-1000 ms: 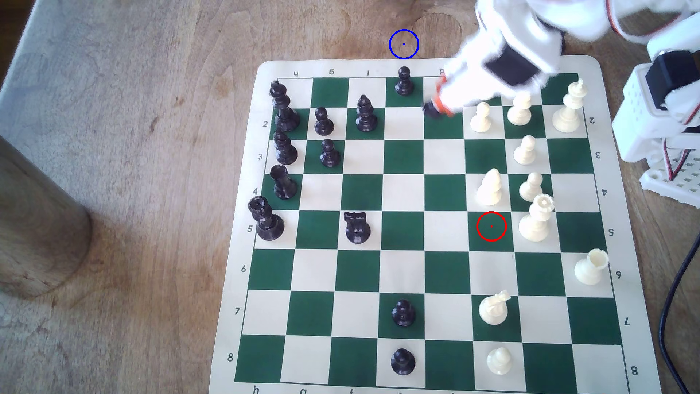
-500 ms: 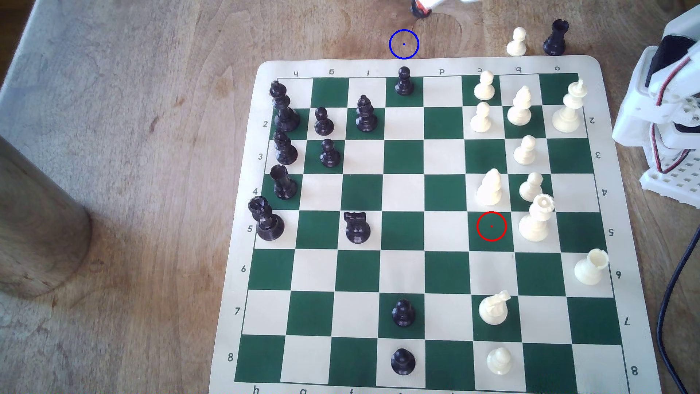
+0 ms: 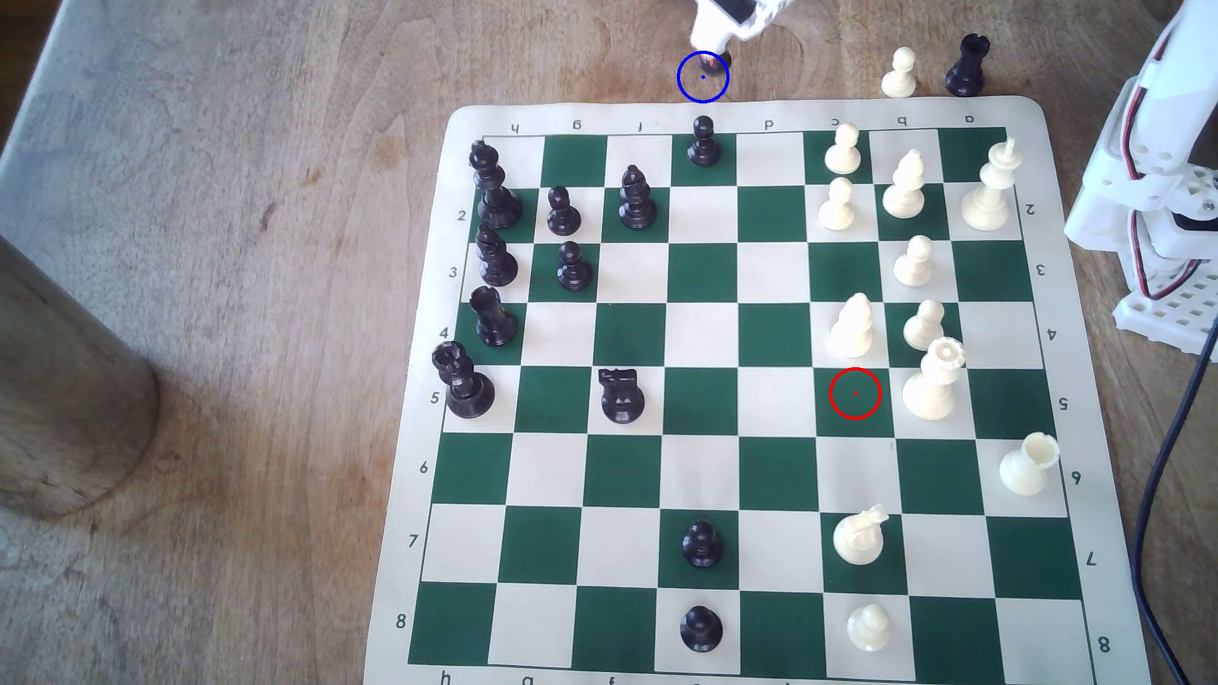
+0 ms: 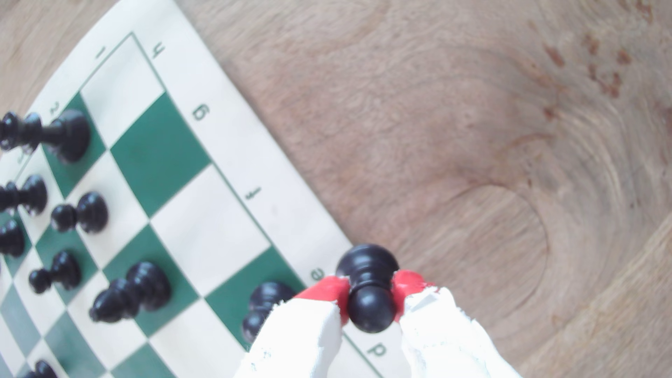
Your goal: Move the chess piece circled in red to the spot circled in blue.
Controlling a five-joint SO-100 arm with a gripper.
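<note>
The wooden surface (image 3: pixel 231 263) runs wide and bare on the exterior view's left, with a blurred brown cylinder (image 3: pixel 59 382) at that edge; the chess mat (image 3: pixel 745 109) covers the near right, and the arm's white base (image 3: pixel 1160 217) stands off its right side. Beyond the mat's far edge a white pawn (image 3: pixel 899 72) and a black rook (image 3: pixel 966 64) wait on bare wood, well right of the spot (image 3: pixel 692 89).

The pincer (image 4: pixel 371 296) is closed on the chess piece (image 4: pixel 371 287), its red pads (image 4: pixel 327 290) pressed to either side just under the ball head. In the exterior view the pawn sits at the far rim of the blue ring, so it seems slightly off the centre dot. Whether its base touches the wood cannot be told.

To finish well, I judge the arm should ease the pawn a little nearer, toward the dot, lower it upright until the base rests flat, then part the pads slowly and lift straight up. The black pawn (image 3: pixel 702 141) on the mat just near of the ring should be kept clear of.
</note>
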